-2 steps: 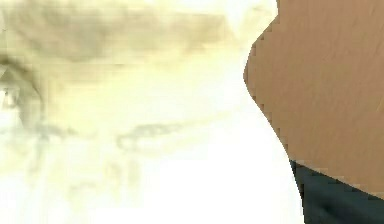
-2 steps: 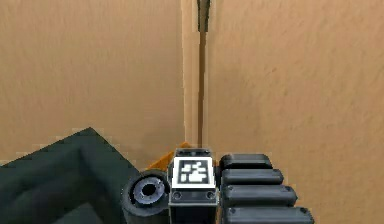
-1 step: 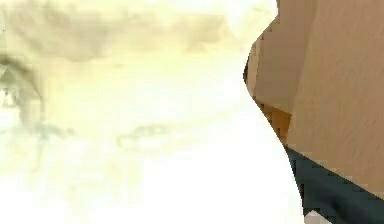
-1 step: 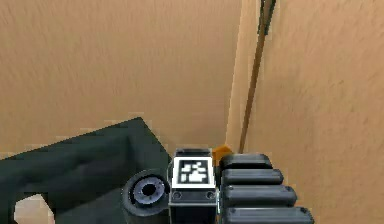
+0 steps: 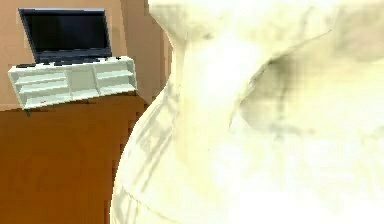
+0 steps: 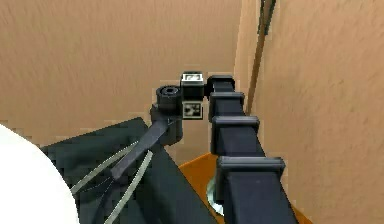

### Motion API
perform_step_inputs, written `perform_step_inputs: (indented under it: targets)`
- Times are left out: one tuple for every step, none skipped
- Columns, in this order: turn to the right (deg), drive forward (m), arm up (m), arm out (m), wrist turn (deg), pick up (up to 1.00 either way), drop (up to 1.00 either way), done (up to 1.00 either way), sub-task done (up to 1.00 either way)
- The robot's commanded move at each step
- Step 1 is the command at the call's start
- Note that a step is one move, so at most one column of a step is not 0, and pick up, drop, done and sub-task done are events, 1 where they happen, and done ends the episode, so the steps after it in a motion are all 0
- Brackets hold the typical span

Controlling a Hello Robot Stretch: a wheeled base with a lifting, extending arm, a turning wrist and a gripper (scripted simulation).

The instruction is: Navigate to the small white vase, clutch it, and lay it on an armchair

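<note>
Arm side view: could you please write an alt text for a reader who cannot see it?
The robot's dark square arm rises from the bottom edge, and its tool points down and left with a dark padded seat behind it; whether it holds anything cannot be told. A white rounded shape sits in the bottom left corner, with tan walls behind.

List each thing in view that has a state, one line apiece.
television: screen dark, upright on its stand.
white TV stand: open shelves, against the wall.
arm: extended outward.
tool: before a dark grey cushioned thing; cannot tell whether it holds anything.
cream-white rounded thing: very close to the camera.
</note>
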Motion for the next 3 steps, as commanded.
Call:
perform_step_inputs:
  targets:
    - [0.0, 0.0, 0.0, 0.0, 39.0, 0.0, 0.0, 0.0, 0.0]
    - [0.0, 0.0, -0.36, 0.0, 0.0, 0.0, 0.0, 0.0, 0.0]
    - [0.0, 0.0, -0.32, 0.0, 0.0, 0.0, 0.0, 0.0, 0.0]
